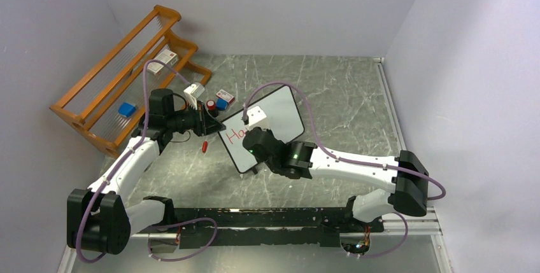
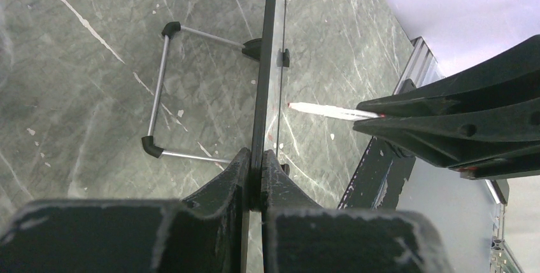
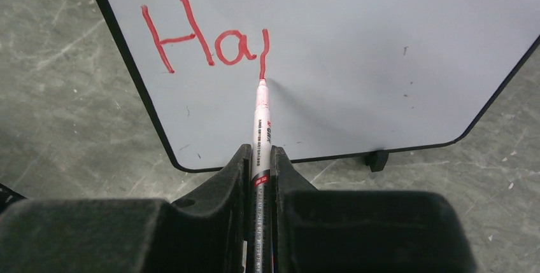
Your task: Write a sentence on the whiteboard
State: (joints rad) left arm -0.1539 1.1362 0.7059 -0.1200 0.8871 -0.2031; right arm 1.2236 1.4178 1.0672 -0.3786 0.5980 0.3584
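The whiteboard (image 1: pixel 280 117) stands tilted at mid-table, and the left wrist view shows it edge-on (image 2: pixel 266 56). My left gripper (image 1: pixel 213 122) (image 2: pixel 261 165) is shut on the board's left edge and steadies it. My right gripper (image 1: pixel 253 140) (image 3: pixel 260 155) is shut on a white marker (image 3: pixel 261 120). The marker's red tip is just off the board at the bottom of a fresh downstroke. The sentence (image 3: pixel 204 37) reads "Ha" plus that stroke, in red near the board's upper left. From the left wrist the marker (image 2: pixel 325 110) points at the board face.
An orange wooden rack (image 1: pixel 121 88) stands at the back left with a blue box (image 1: pixel 127 109) on it. Small boxes (image 1: pixel 194 90) (image 1: pixel 223 98) and a red cap (image 1: pixel 204 146) lie near the left gripper. The board's wire stand (image 2: pixel 165 88) juts out behind it.
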